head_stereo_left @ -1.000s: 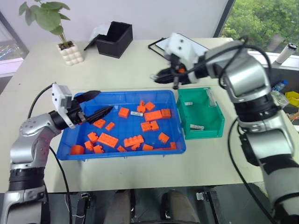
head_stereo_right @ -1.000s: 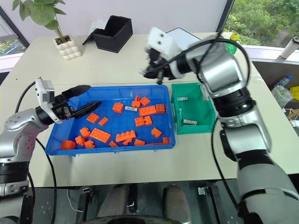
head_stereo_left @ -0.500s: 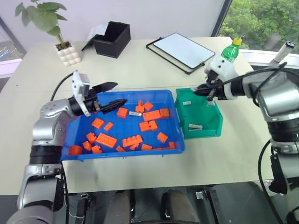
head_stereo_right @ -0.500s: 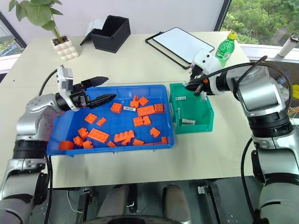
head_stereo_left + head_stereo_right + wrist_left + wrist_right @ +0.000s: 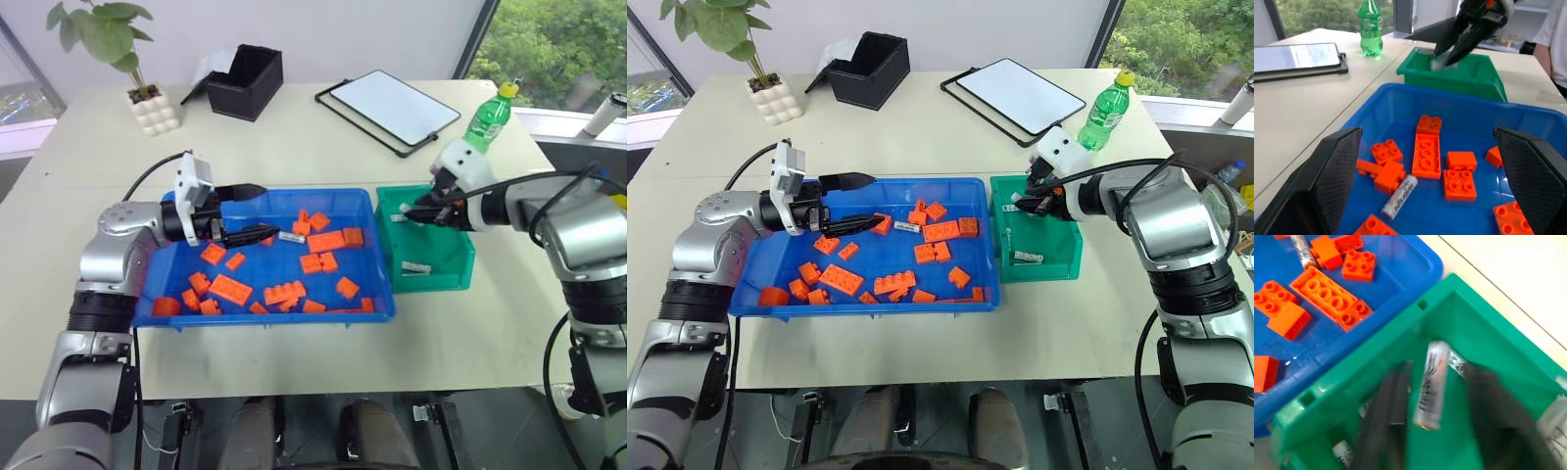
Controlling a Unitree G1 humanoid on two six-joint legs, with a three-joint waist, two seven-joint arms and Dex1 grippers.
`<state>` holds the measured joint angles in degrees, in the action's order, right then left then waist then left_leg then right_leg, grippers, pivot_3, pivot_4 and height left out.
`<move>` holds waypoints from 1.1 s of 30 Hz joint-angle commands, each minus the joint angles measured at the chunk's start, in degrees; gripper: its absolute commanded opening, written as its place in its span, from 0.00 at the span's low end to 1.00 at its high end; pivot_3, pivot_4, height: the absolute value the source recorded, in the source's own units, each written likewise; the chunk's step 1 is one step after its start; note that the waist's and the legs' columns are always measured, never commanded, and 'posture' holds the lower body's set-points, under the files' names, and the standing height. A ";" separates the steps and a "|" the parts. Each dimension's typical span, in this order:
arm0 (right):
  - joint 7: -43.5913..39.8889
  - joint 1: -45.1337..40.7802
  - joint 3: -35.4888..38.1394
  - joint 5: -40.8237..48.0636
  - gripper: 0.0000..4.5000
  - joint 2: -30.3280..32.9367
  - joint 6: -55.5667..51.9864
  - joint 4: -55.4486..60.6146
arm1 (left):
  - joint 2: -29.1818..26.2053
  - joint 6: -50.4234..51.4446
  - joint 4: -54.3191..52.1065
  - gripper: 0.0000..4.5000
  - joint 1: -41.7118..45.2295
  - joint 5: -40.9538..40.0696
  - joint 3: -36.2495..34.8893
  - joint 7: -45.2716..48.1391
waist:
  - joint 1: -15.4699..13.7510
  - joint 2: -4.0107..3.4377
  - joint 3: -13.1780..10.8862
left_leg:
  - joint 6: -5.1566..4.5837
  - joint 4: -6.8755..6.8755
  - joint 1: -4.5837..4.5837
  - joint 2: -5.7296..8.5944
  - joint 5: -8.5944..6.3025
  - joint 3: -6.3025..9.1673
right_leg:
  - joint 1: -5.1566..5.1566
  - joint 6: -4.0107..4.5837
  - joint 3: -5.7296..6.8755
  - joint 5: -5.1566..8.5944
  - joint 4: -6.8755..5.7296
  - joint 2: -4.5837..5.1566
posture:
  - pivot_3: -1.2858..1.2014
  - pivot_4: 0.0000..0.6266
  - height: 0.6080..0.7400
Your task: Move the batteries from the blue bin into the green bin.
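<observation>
The blue bin (image 5: 294, 315) holds several orange bricks and one battery (image 5: 290, 236), which also lies among the bricks in the left wrist view (image 5: 1399, 196). My left gripper (image 5: 266, 211) hovers open over the bin's left half, pointing toward that battery with nothing between its fingers. My right gripper (image 5: 411, 211) is over the back of the green bin (image 5: 436, 279). Its fingers stand apart, and a battery (image 5: 1430, 384) hangs loose between them above the bin's inside. Another battery (image 5: 414, 266) lies on the green bin's floor.
Behind the bins are a black box (image 5: 245, 80), a plant in a white pot (image 5: 147, 103), a framed tablet (image 5: 387, 108) and a green bottle (image 5: 490, 117). A person in a white shirt (image 5: 1557, 44) stands beyond the table's right side.
My right gripper came down from behind the blue bin to the green bin and opened, letting go of its battery. My left gripper moved right, further over the blue bin.
</observation>
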<state>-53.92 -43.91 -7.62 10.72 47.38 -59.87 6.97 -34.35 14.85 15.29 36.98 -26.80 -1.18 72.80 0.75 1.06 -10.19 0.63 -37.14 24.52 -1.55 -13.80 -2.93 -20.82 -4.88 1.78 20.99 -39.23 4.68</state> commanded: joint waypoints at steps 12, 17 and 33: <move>4.51 -10.58 1.70 0.75 0.99 -2.53 5.44 -5.20 | -5.48 3.86 -9.19 1.00 -3.33 -2.80 -4.61 -1.16 | 0.43 -0.01 -0.01 | 0.03 0.02 0.00 -0.03 0.02 0.00 | -0.05 0.00 -0.02 0.00 -0.01 -0.02 | 0.52 0.24 1.00; 3.78 -15.75 0.95 3.92 0.99 -9.81 7.86 -7.57 | -8.49 6.34 -13.98 1.00 -7.82 -4.19 -7.66 -2.30 | 0.42 -0.01 -0.01 | 0.08 0.04 0.00 -0.08 0.05 0.00 | -0.07 0.00 -0.03 0.00 -0.02 -0.05 | 0.52 0.24 1.00; 7.24 -7.74 -0.21 12.58 0.99 -31.57 5.42 -7.80 | -11.19 11.58 -29.98 1.00 -24.06 -9.71 -19.42 -12.63 | 0.22 0.00 0.00 | 0.13 0.02 -0.01 -0.06 0.07 0.06 | 0.01 0.00 -0.01 0.00 -0.03 0.00 | 0.52 0.24 1.00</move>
<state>-46.41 -51.97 -8.35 21.78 15.38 -54.07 -3.43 -44.71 26.12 -12.50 13.29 -35.18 -17.78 61.00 0.97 1.05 -10.19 0.70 -37.13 24.50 -1.59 -13.76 -2.87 -20.80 -4.88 1.77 20.99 -39.26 4.70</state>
